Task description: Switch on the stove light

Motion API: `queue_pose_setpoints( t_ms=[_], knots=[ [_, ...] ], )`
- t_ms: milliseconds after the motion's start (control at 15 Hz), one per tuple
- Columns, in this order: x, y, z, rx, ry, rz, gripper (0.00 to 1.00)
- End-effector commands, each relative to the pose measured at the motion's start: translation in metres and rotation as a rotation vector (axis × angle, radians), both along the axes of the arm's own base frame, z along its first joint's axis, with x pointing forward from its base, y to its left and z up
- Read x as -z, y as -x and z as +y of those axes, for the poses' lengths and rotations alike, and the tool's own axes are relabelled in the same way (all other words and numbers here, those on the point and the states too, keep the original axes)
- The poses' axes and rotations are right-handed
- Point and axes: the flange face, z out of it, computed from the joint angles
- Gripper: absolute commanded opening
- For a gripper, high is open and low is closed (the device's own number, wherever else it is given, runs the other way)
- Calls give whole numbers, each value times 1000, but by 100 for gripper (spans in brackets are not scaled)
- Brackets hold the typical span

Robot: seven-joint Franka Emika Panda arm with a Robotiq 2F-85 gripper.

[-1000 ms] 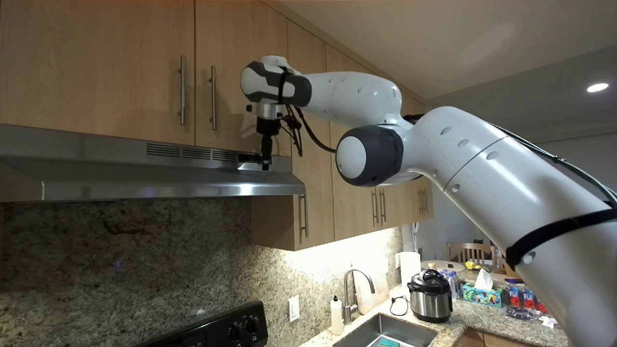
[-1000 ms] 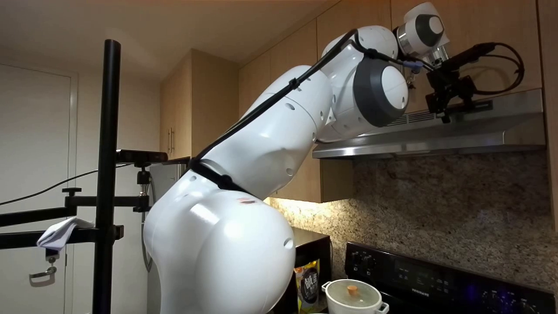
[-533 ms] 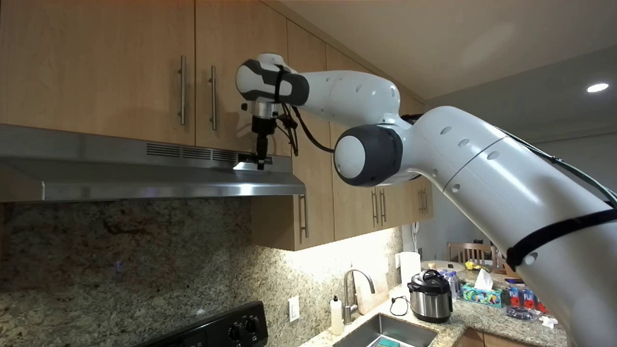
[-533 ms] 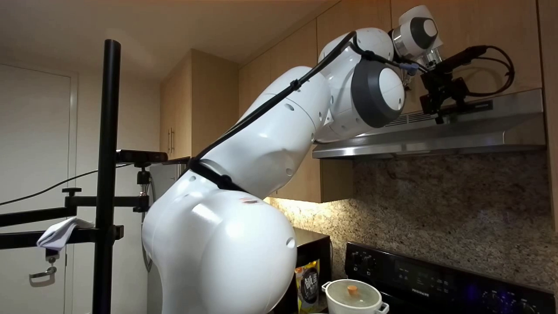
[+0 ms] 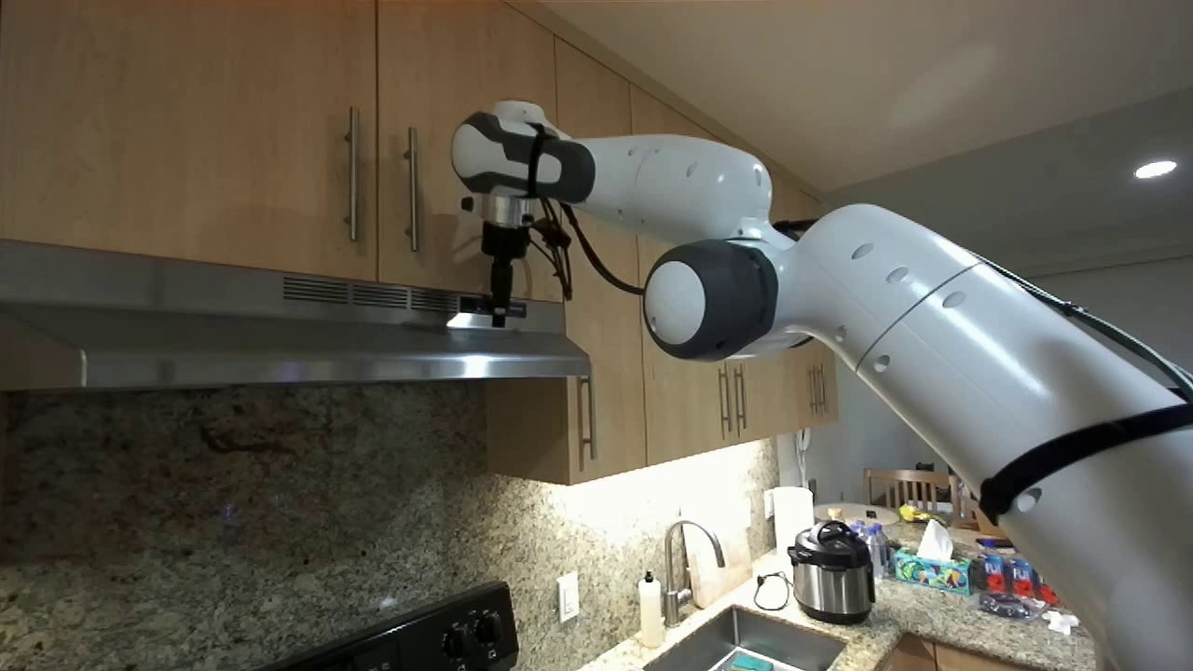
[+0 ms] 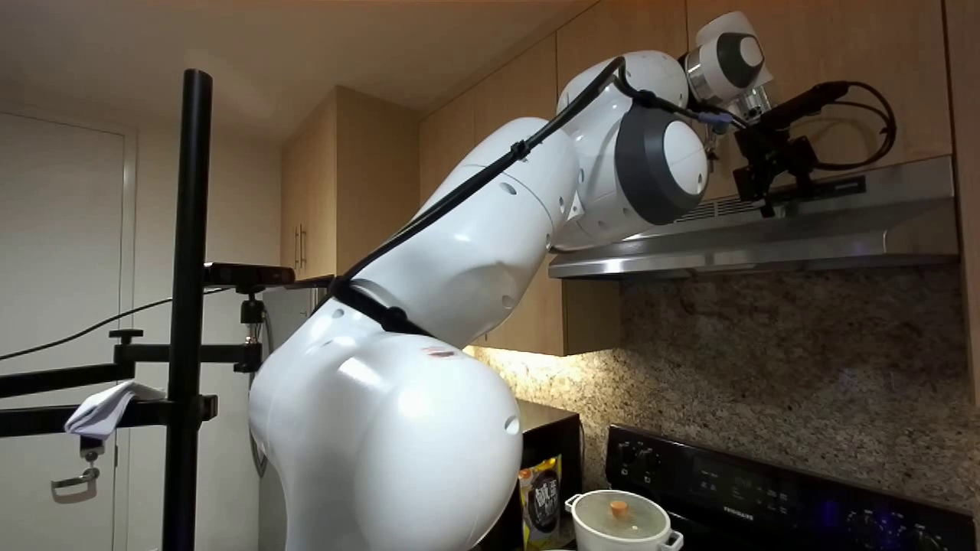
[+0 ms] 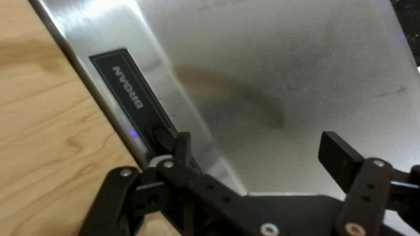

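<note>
Spread wide and empty, the gripper (image 7: pixel 257 146) hangs over the hood (image 7: pixel 311 82), one finger (image 7: pixel 182 146) near the knob (image 7: pixel 163 137), likely to work the light.

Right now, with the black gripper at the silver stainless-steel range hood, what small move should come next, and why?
I'd likely nudge the open gripper toward the black rectangular BROAN panel on the hood, gently: in the wrist view one fingertip shows right beside the panel's raised black control, which may work the light; whether they touch is unclear.
</note>
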Motion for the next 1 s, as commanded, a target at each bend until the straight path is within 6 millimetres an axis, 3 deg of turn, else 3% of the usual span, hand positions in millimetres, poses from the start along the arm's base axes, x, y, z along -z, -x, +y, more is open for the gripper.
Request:
queue_pose_setpoints(
  t_ms=[0, 933],
  knots=[
    [-4, 1, -8, 36, -4, -18, 100],
    [-5, 1, -43, 109, -35, -36, 100]
  ],
)
